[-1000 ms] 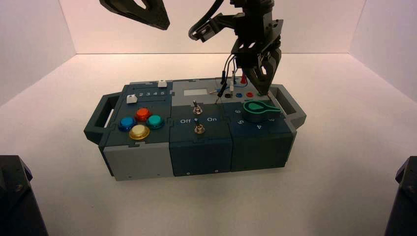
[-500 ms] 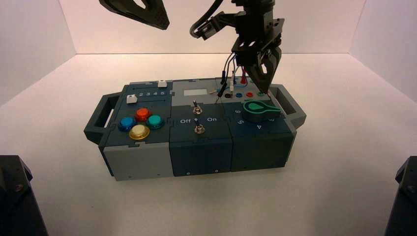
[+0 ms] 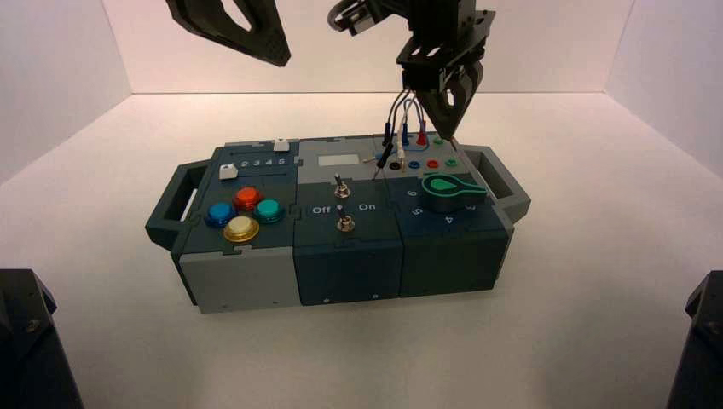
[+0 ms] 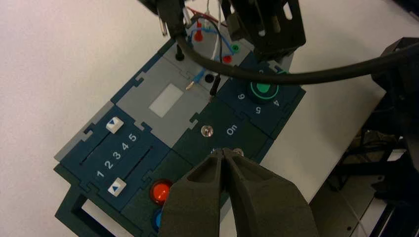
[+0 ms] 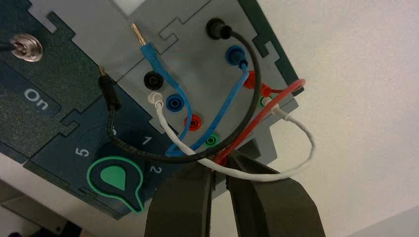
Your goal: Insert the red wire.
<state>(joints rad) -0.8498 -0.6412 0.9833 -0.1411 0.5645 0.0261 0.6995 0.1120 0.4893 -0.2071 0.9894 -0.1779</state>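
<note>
Between the clamped tips of the right hand (image 5: 221,157): the red wire (image 5: 260,118).
Left of it, the left hand (image 4: 222,153) idles, closed together.

A smooth off-white tabletop (image 3: 588,256) spreads below the right gripper (image 3: 453,145). Beyond it stands a plain white back wall (image 3: 546,43), with pale side walls (image 3: 673,94) (image 3: 51,94) to its left and right. Soft, warm-toned light falls evenly, with a faint shadow (image 3: 588,332) on the tabletop nearer the camera.
</note>
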